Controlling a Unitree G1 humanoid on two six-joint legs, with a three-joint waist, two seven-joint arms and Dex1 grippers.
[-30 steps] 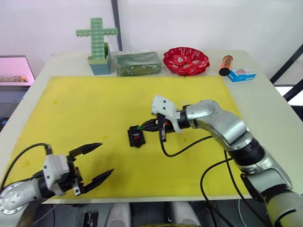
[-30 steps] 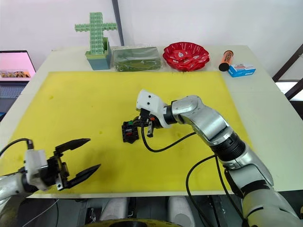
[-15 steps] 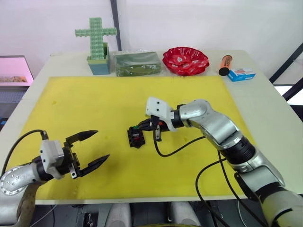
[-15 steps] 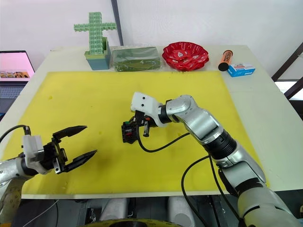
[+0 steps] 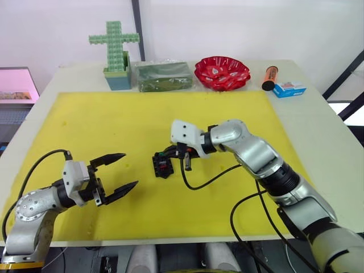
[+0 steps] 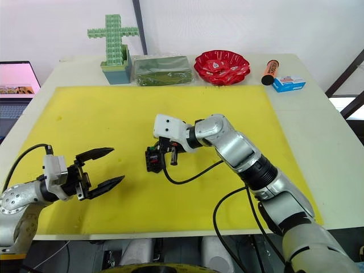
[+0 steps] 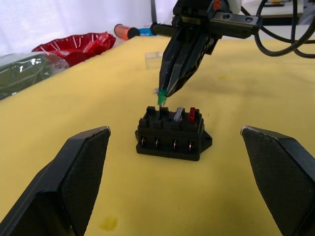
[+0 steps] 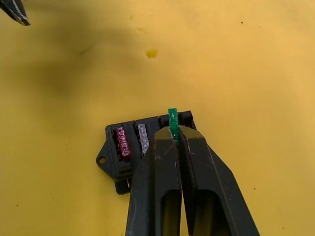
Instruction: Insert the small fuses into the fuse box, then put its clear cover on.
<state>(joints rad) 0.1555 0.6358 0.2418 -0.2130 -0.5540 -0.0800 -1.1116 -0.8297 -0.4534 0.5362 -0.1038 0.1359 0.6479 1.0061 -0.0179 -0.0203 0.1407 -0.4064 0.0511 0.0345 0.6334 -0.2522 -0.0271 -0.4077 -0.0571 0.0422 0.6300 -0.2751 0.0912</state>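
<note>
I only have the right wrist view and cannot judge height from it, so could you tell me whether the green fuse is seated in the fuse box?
Observer: Not yet. The left wrist view shows the green fuse pinched in the right gripper, just above the fuse box and not pushed in.
Operator: Thank you. Where is the clear cover?
Observer: The clear cover lies on the yellow mat, on the far side of the box from the left gripper, apart from it.
Operator: And the left gripper?
Observer: The left gripper is open, to the box's left, not touching it.

We see a black fuse box (image 7: 170,136) on a yellow mat (image 5: 114,131), a red fuse (image 7: 193,114) and grey fuse (image 7: 179,114) seated, and a green fuse (image 8: 173,119) between black fingers (image 8: 162,162).
</note>
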